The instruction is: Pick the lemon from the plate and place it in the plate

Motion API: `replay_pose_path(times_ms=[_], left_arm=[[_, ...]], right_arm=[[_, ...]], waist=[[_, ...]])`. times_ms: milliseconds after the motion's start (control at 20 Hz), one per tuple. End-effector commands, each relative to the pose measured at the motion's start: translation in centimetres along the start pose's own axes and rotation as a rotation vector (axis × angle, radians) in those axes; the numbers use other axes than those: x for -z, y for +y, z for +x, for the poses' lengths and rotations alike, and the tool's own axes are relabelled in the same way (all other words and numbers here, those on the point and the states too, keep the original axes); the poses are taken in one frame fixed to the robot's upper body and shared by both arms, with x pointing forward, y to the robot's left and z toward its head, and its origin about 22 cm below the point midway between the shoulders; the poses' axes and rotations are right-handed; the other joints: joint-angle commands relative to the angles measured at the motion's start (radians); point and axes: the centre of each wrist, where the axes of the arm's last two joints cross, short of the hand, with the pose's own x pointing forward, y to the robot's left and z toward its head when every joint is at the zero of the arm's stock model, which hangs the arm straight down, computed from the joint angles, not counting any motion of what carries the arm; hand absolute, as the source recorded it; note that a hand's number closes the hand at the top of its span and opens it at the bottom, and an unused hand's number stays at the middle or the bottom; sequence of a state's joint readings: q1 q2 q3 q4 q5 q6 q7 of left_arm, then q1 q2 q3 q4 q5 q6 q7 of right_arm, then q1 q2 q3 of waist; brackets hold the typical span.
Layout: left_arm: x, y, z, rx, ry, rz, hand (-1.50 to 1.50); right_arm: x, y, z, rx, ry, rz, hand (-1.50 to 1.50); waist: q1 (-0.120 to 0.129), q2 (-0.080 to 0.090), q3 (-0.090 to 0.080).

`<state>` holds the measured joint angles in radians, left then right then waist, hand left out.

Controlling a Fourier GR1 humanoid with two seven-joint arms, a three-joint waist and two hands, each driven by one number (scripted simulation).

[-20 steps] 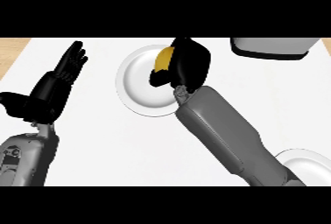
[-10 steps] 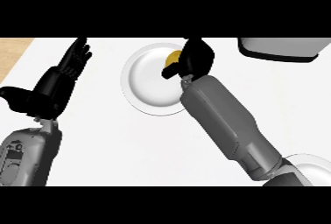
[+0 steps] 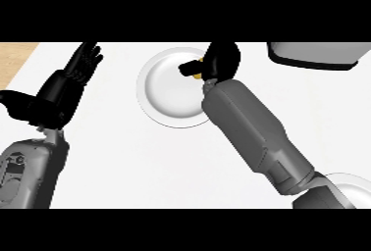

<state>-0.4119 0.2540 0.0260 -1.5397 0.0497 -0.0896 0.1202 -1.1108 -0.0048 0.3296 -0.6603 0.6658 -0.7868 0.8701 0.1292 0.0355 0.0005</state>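
A white plate (image 3: 165, 93) lies at the upper middle of the counter. My right hand (image 3: 219, 61) covers its upper right rim with fingers curled round the yellow lemon (image 3: 194, 72); only a small yellow patch shows beside the thumb. A second white plate (image 3: 354, 188) peeks out at the lower right, mostly hidden behind my right arm. At the left, my left hand (image 3: 62, 90) rests open with fingers pointing up, away from both plates.
A grey and white container (image 3: 315, 54) sits at the upper right edge, close to my right hand. A strip of wooden surface (image 3: 16, 54) shows at the upper left, beyond the white counter's edge.
My right hand has begun to open, its thumb swinging up across the lemon, so less yellow shows than before. The view has shifted slightly; the left hand keeps its open pose.
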Motion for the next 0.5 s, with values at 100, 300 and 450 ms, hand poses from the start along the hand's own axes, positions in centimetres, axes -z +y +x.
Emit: replay_pose_path(times_ms=[100, 300, 450], left_arm=[[0.3, -0.6, 0.3, 0.014, 0.001, 0.008, 0.00], [-0.4, 0.0, -0.4, -0.011, 0.027, 0.015, 0.00], [-1.5, 1.0, -1.5, 0.016, 0.049, 0.070, 0.00]], right_arm=[[-0.1, -0.5, 1.3, 0.279, 0.033, -0.107, -1.50], [-0.8, 0.0, 0.5, 0.352, 0.053, -0.146, -1.50], [-1.6, 0.6, -1.9, 0.380, 0.073, -0.149, -1.50]], waist=[[-0.020, -0.009, 0.001], [-0.037, -0.018, 0.000], [-0.082, -0.027, 0.000]])
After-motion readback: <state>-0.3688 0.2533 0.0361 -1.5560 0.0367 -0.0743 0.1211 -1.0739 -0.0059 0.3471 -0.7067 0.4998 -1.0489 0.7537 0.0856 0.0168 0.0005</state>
